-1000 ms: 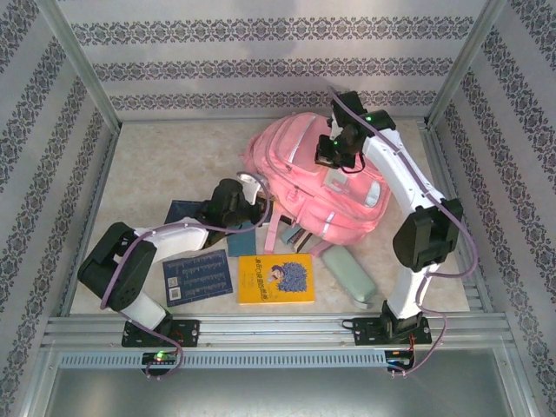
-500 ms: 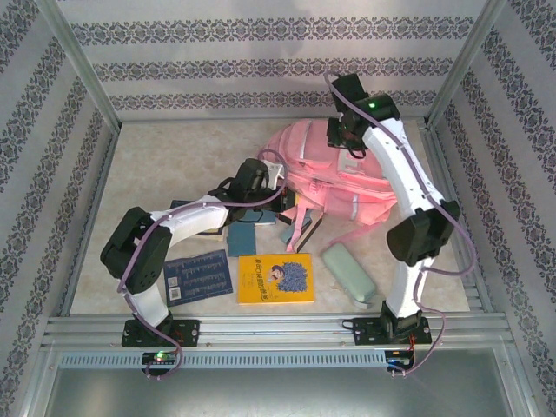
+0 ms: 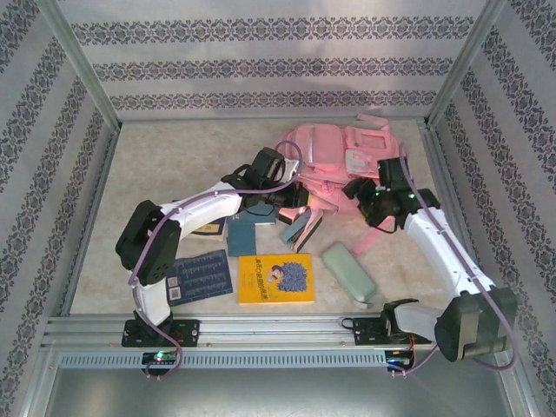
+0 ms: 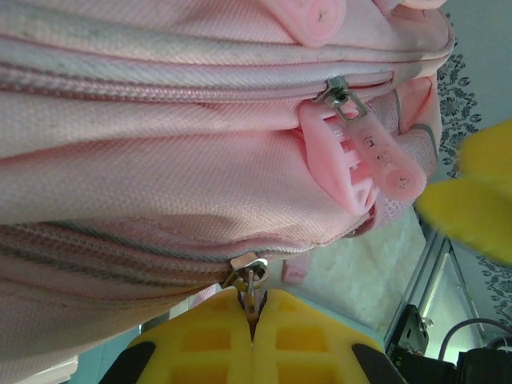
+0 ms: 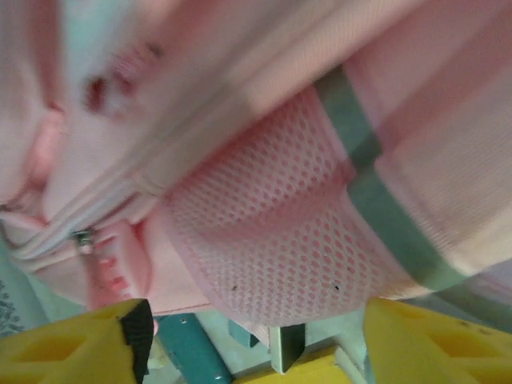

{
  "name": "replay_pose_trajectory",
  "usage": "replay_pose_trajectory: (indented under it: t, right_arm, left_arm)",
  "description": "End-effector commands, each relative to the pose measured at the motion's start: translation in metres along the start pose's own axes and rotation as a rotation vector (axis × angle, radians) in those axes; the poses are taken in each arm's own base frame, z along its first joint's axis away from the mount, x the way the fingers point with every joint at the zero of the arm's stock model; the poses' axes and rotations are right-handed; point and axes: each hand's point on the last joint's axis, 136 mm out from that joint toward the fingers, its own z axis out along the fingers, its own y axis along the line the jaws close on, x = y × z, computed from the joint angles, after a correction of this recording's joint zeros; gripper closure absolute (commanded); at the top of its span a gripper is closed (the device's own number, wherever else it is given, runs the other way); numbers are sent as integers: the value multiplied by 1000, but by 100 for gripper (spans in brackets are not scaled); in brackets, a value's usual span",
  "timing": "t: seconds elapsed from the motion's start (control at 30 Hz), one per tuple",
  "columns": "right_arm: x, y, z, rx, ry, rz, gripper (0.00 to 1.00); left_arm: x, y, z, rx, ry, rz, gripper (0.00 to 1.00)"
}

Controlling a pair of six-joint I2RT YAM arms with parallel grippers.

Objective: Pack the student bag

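Note:
The student bag [image 3: 334,156], a large pink backpack, lies at the back of the table with its straps toward the near edge. My left gripper [image 3: 291,196] is at the bag's near left side. In the left wrist view its yellow fingers [image 4: 200,344] are shut on a metal zipper pull [image 4: 251,282] of the bag [image 4: 160,168]. My right gripper [image 3: 360,196] is at the bag's near right side. It stands open in the right wrist view [image 5: 256,324], with the bag's pink mesh pocket [image 5: 280,240] just beyond the fingertips and nothing gripped.
A yellow book [image 3: 275,278], a dark blue book [image 3: 198,276], a teal book [image 3: 243,233] and a pale green pencil case [image 3: 348,273] lie in front of the bag. Metal frame posts and patterned walls close in the table on three sides.
My right gripper let go of the bag's top, opened and dropped to the bag's near right side. The bag shifted to the right. My left gripper moved right, still shut.

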Motion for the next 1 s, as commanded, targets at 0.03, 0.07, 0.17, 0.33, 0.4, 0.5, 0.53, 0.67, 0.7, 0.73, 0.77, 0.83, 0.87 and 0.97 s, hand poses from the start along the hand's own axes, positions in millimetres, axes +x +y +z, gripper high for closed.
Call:
replay_pose_trajectory:
  t: [0.03,0.07,0.17,0.33,0.4,0.5,0.53,0.67,0.7,0.73,0.77,0.83,0.87,0.97]
  right_arm:
    - [-6,45,4,-254,-10,167,25]
    - [-8,44,6,-262,-23,187,25]
    - [-15,39,12,-273,-86,233,19]
    - [-29,32,22,-259,-147,245,24]
    - [-38,28,22,-234,-170,230,29]
    - [-52,21,21,-210,-206,217,50]
    - [-56,19,20,-206,-218,211,56]
    - [-66,14,17,-178,-247,191,80]
    - [-67,12,17,-171,-252,190,83]
    - [-70,9,16,-162,-259,189,86]
    - [-73,7,16,-157,-265,191,88]
    - [-77,3,15,-146,-277,190,93]
    - [-80,2,14,-138,-283,188,95]
    - [-88,0,13,-121,-301,182,98]
  left_arm:
    - [-6,-36,-1,87,6,31,100]
    - [-6,-39,0,96,8,32,100]
    - [-6,-45,0,119,8,32,100]
    - [-11,-55,-4,144,1,36,100]
    - [-11,-55,-5,141,3,35,100]
    - [-8,-52,-7,125,9,38,100]
    - [-7,-51,-7,116,12,43,100]
    - [1,-36,-6,59,35,49,100]
    - [1,-33,-6,53,37,46,100]
    - [2,-29,-6,44,40,42,100]
    - [2,-24,-6,31,42,37,100]
    - [1,-16,-8,10,43,28,100]
    - [1,-11,-10,-3,42,23,100]
    - [1,3,-15,-34,37,-1,100]
